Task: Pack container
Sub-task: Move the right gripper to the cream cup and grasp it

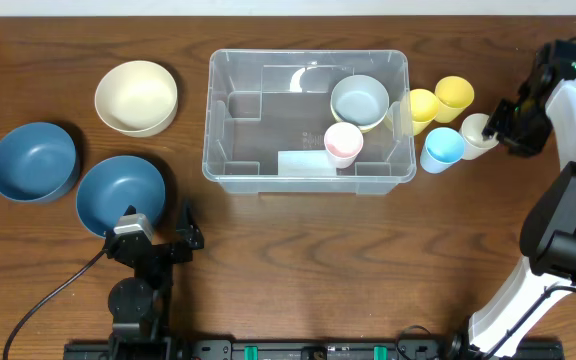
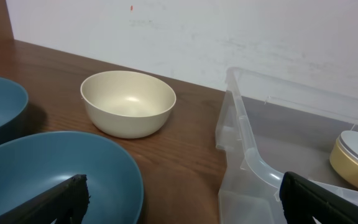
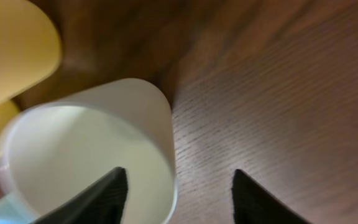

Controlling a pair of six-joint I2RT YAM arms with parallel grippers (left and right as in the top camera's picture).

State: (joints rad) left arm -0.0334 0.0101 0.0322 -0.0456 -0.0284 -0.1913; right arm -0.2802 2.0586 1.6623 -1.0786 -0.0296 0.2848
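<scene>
So the container sits in the middle of the overhead shot on the wood counter, long side running across the frame. A pale bowl is already in its upper right corner, with a pink cup just below it.

The right tool, over at the right edge of the overhead view, is about half open. In its wrist view the rim of a white cup sits between the fingers: one finger is over the cup's mouth, the other is outside with bare wood showing between it and the wall. It's not clamped on the cup.

That cup stands just beside a light blue cup, with two yellow cups above them, all close to the container's right wall.

The left tool at the lower left is spread wide with nothing in it, hovering at the edge of one of two blue bowls. A cream bowl sits upper left, near the container but not touching it.
</scene>
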